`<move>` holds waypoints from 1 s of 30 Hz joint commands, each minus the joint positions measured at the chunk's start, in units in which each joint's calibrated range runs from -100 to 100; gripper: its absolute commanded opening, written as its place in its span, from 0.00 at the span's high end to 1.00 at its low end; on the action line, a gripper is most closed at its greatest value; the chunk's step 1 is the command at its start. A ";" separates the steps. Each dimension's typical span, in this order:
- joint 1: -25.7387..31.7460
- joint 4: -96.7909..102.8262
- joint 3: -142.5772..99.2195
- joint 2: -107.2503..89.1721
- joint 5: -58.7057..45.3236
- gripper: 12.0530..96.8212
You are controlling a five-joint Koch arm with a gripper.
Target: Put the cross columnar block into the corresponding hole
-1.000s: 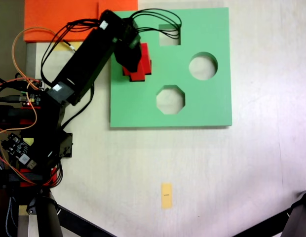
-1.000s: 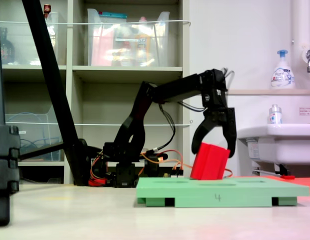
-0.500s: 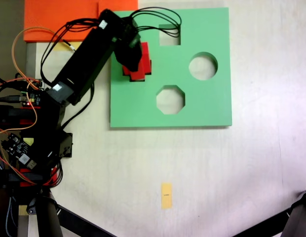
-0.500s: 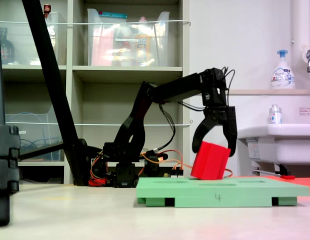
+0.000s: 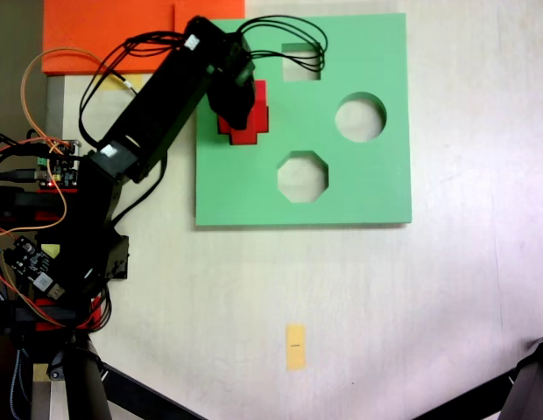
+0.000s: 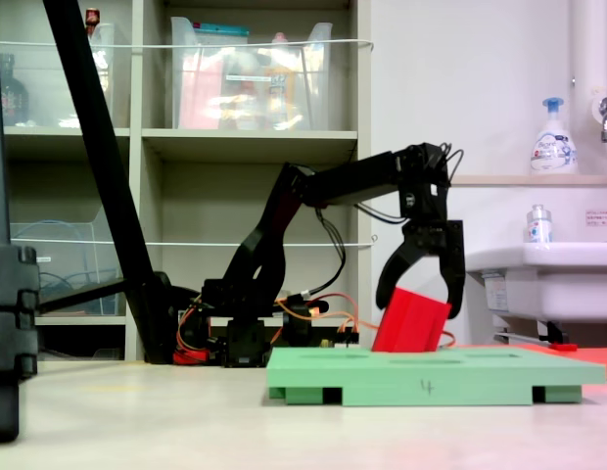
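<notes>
Near the green board (image 5: 368,184) left edge, claw (image 6: 422,294) closed on tilted red cross block (image 6: 411,321), board's right half open.

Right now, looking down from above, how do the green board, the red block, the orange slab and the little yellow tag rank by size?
Largest to smallest, as seen from above:
1. green square foam board
2. flat orange foam slab, partly cut off by the frame
3. bright red foam block, partly hidden by the arm
4. small yellow tag

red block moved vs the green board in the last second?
Yes. In the side fixed view the red block sits slightly lower against the green board, still tilted; the gripper closed on it has dropped with it.
</notes>
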 commanded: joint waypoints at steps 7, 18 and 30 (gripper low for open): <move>0.44 0.00 3.13 1.06 0.05 0.45; 0.39 0.00 2.23 -6.48 -0.15 0.17; -1.17 0.00 -7.14 -17.65 -0.54 0.17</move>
